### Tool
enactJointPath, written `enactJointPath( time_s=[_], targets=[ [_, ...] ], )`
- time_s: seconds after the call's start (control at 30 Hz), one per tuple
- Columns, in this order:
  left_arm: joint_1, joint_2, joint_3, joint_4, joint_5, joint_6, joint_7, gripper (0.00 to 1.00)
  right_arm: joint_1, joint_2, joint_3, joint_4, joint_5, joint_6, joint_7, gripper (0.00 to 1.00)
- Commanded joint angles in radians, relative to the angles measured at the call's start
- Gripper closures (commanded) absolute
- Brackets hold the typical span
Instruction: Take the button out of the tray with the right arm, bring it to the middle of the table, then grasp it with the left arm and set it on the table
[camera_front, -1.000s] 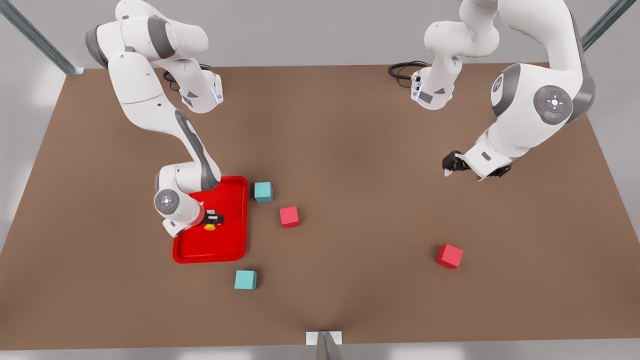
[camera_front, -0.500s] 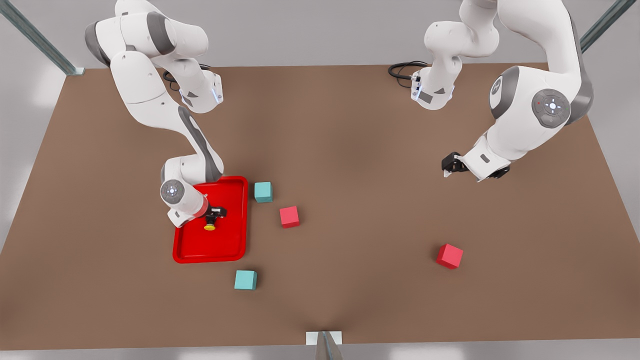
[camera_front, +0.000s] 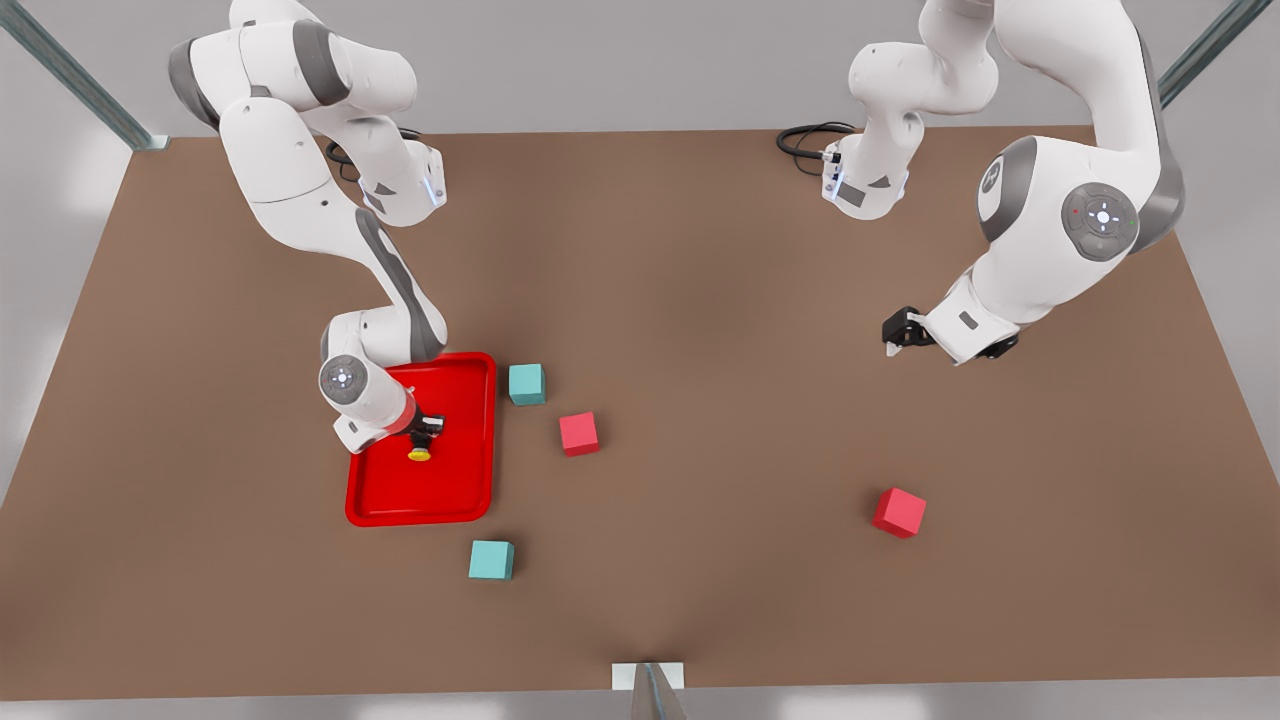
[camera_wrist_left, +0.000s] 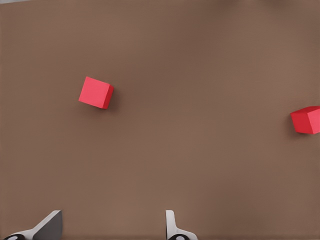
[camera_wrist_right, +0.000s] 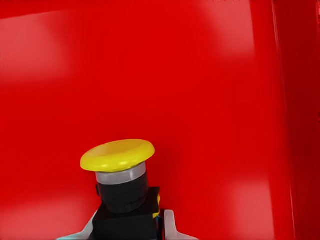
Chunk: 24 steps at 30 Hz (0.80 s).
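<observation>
Yellow-capped button (camera_front: 420, 452) on a black body, tipped sideways over the red tray (camera_front: 440, 500)

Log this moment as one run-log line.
phase: grasp in tray | right hand: shut on button | left hand: open, waiting above table | handover: not yet

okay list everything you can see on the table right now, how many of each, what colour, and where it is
tray: 1, bright red, on the table, toward the front view's left
button: 1, yellow cap on a grey-and-black body, over the tray, between the right gripper's fingers
teal cubes: 2, one beside the tray's far corner, one just past its near edge
red cubes: 2, one near the tray, one toward the front view's right
right gripper: 1, black, shut on the button
left gripper: 1, black, open, above bare table, waiting
</observation>
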Motion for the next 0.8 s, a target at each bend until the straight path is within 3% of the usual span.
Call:
enactJointPath(
  time_s=[0.0, 0.3, 0.4, 0.67, 0.77],
  targets=[
    [0.000, -0.001, 0.000, 0.000, 0.001, 0.000, -0.003, 0.00, -0.001, -0.001, 0.000, 0.000, -0.007, -0.002, 0.006, 0.57],
    [0.000, -0.001, 0.000, 0.000, 0.001, 0.000, -0.003, 0.00, 0.008, -0.056, 0.037, 0.072, -0.007, -0.095, 0.025, 0.58],
    [0.000, -0.001, 0.000, 0.000, 0.001, 0.000, -0.003, 0.00, 0.011, -0.055, 0.096, 0.112, -0.007, -0.111, 0.111, 0.58],
    [0.000, -0.001, 0.000, 0.000, 0.001, 0.000, -0.003, 0.00, 0.169, -0.036, 0.104, 0.373, -0.010, -0.354, 0.394, 0.58],
    [0.000, -0.001, 0.000, 0.000, 0.001, 0.000, -0.003, 0.00, 0.220, 0.051, 0.104, 0.537, 0.024, -0.434, 0.445, 0.58]
  ],
)
